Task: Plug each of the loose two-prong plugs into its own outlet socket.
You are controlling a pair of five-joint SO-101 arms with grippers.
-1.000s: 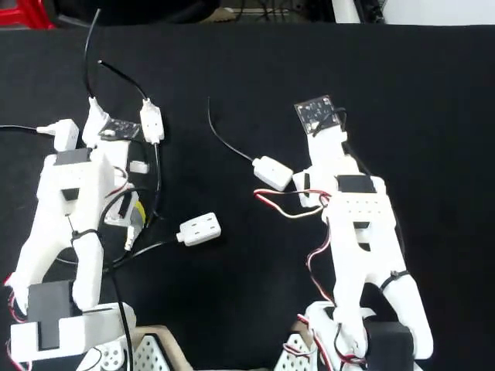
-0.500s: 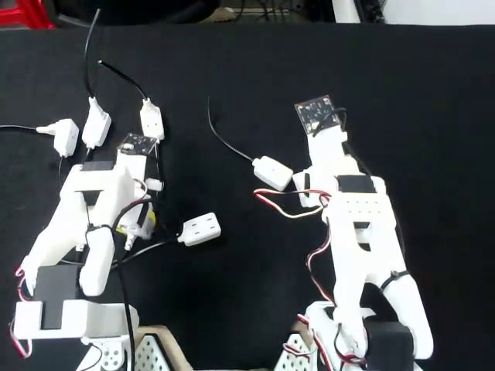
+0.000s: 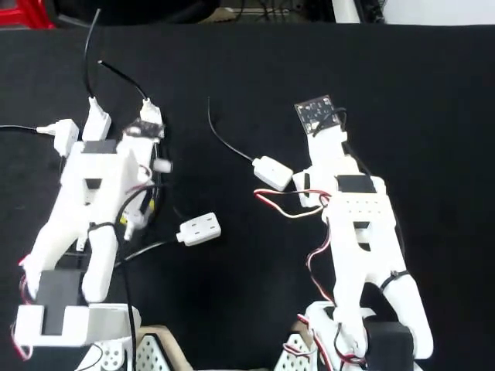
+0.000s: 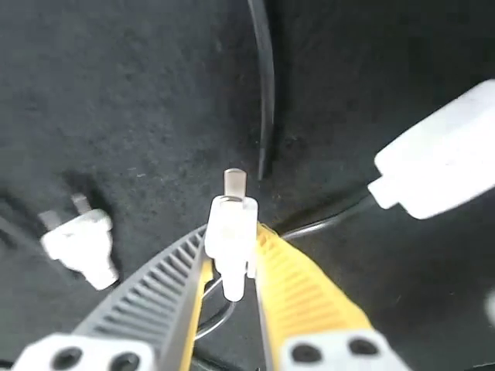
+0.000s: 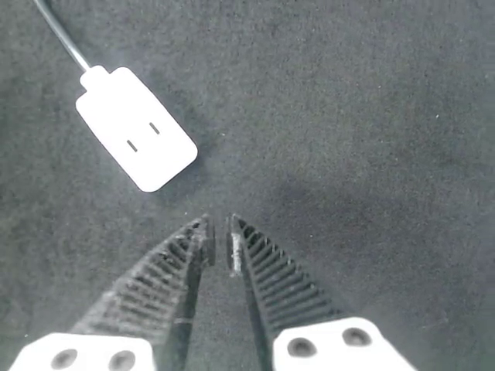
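Left wrist view, item 1: two-prong plug (image 4: 230, 239), white. You have it clamped in the left hand (image 4: 234, 236) between the grey and yellow fingers (image 4: 166, 286), prongs pointing away from the wrist, over the black bench (image 4: 116, 93).

Item 2: second plug (image 4: 77, 243), white, lying on the bench near the grey finger, prongs showing.

Item 3: white cord-end piece (image 4: 441, 174) on the yellow finger's side; you cannot tell here whether it is plug or socket. A black cable (image 4: 267, 85) lies on the bench beyond the held plug.

Item 4, high view: your left arm (image 3: 93, 193) stands at the bench's left side, wrist toward the far left corner. A socket block (image 3: 199, 229) lies between the two arms, toward the near edge.

Item 5, right wrist view: outlet socket (image 5: 138, 139), two slots facing up, flat on the bench around its middle, just beside your right arm (image 3: 356, 224). The right hand (image 5: 219, 232) is near it but apart, narrowed to a slit, gripping nothing.
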